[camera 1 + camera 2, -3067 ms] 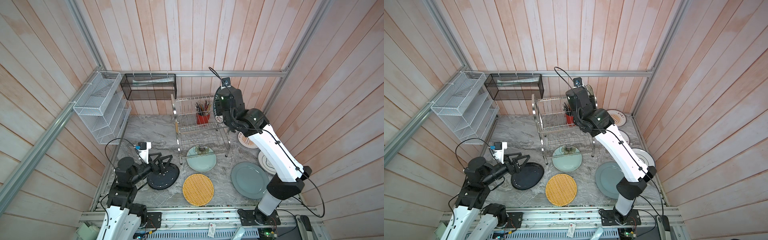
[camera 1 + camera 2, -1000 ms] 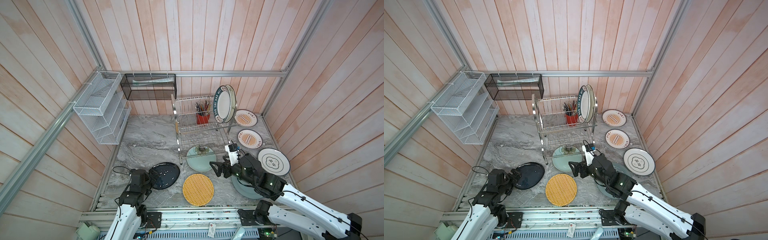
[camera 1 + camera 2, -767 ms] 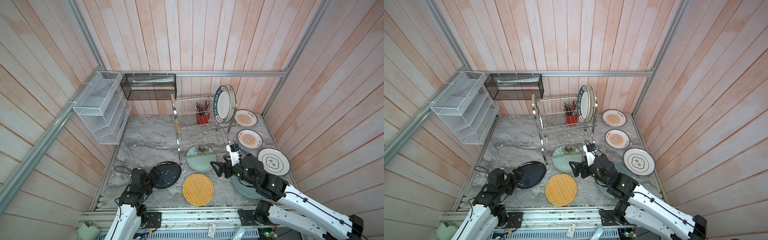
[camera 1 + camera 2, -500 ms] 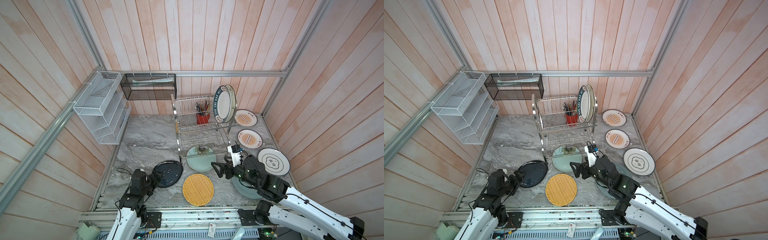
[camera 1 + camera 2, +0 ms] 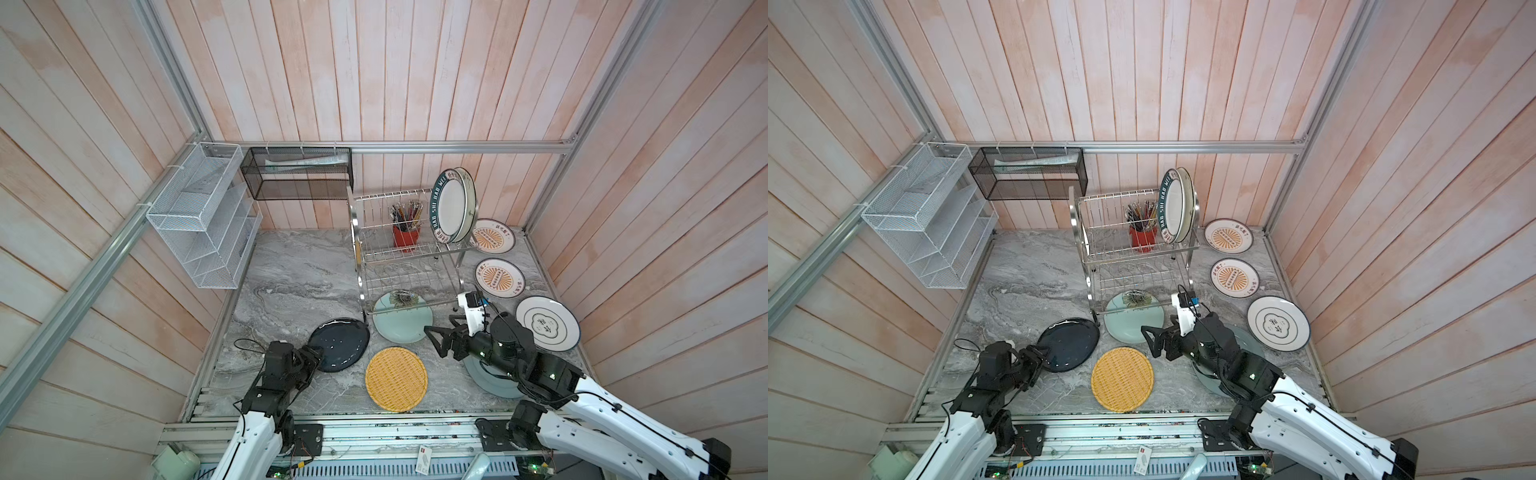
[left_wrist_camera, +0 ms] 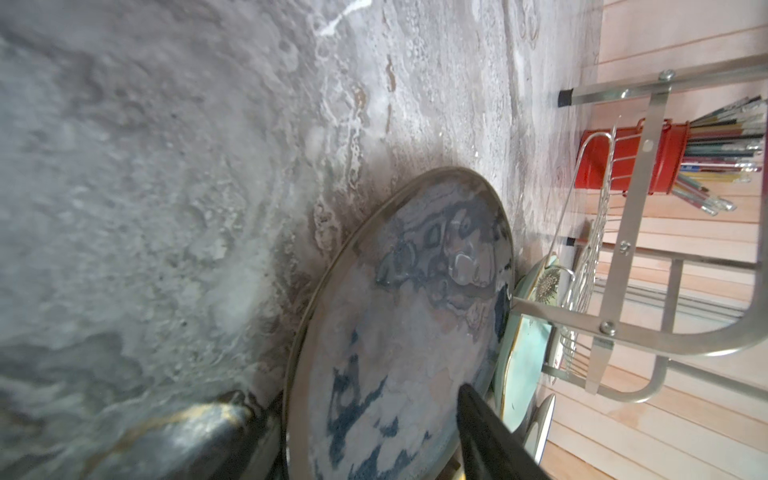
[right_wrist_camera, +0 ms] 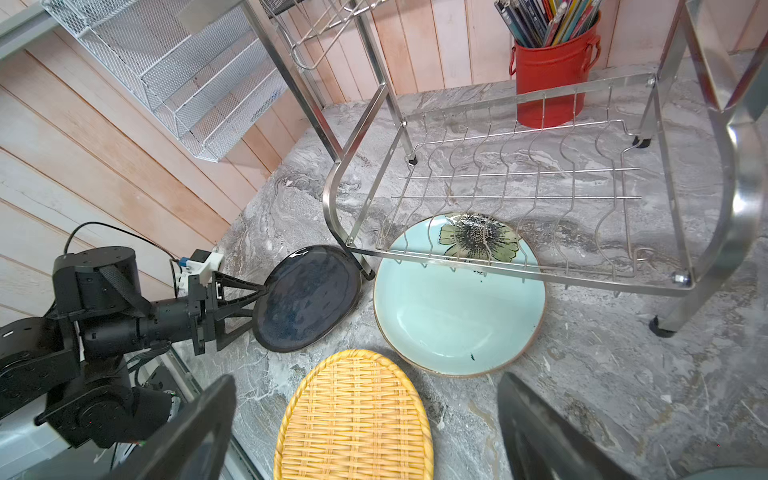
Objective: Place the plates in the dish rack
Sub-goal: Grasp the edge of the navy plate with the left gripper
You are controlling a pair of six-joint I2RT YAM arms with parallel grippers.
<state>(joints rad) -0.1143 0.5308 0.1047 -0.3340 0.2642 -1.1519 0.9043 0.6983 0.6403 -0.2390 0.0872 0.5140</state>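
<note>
The glossy black plate (image 5: 340,343) lies by the dish rack's (image 5: 407,253) front leg. My left gripper (image 5: 318,357) is half open and straddles its near rim: one finger under it, one finger (image 6: 478,424) over it. My right gripper (image 7: 361,415) hovers wide open and empty above the yellow woven plate (image 7: 353,419), beside the mint flowered plate (image 7: 457,311), which lies partly under the rack. The right arm covers most of a grey-blue plate (image 5: 494,382). Two white plates (image 5: 453,205) stand upright in the rack's top tier.
Two orange-sunburst plates (image 5: 493,236) (image 5: 500,277) and a dark-emblem plate (image 5: 547,323) lie along the right wall. A red utensil cup (image 5: 405,239) stands behind the rack. A white mesh organiser (image 5: 203,224) and a black mesh basket (image 5: 297,174) hang on the walls.
My left gripper slid the black plate toward the rack leg while its jaws narrowed round the rim. My right arm came down from the rack's top tier and now hovers low.
</note>
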